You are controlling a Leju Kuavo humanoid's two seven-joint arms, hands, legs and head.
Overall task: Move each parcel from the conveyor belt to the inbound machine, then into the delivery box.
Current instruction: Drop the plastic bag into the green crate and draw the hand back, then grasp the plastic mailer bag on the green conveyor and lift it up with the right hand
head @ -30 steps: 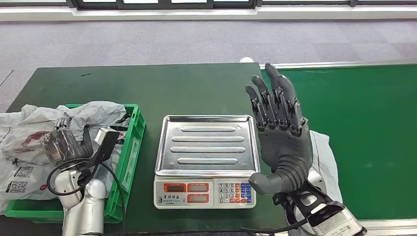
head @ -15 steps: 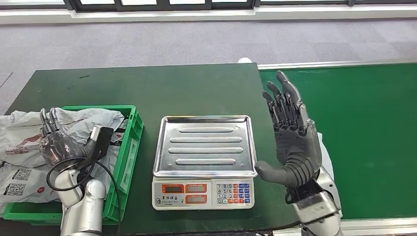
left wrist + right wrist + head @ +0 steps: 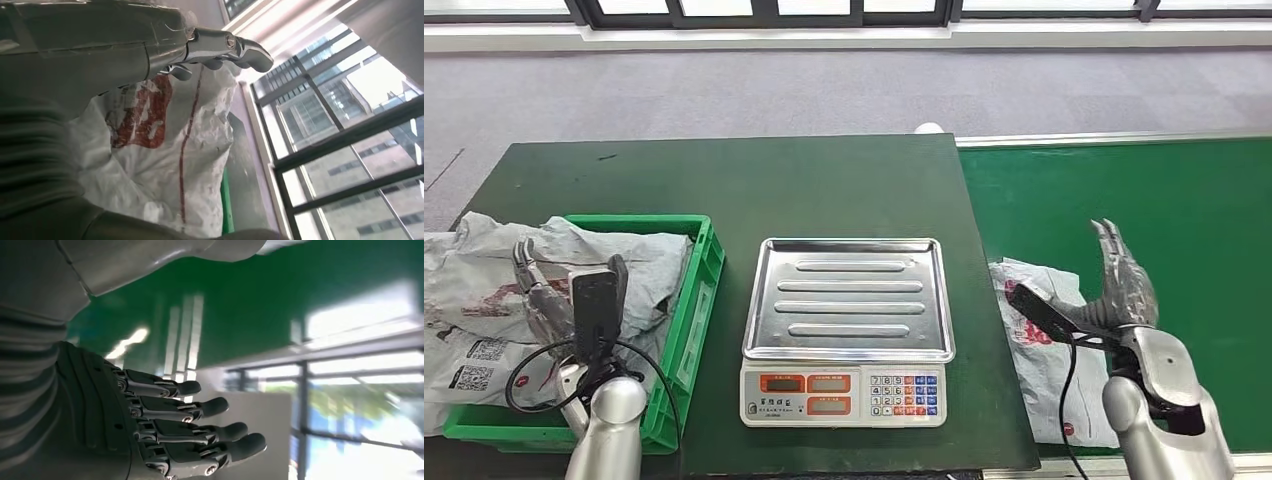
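Bright window glare washes both blurred wrist views.

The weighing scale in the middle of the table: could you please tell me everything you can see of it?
The weighing scale has a bare, ribbed, shiny metal pan with a raised rim on a white body. Its front panel faces the robot, with three orange-framed displays and a keypad of white, blue and red keys. It sits level on the dark green table, between the green crate and the conveyor belt. Neither hand touches it.

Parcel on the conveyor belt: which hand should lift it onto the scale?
Right. The right hand is open and empty beside the white parcel on the green belt. The left hand is over the bags in the green crate, left of the scale.
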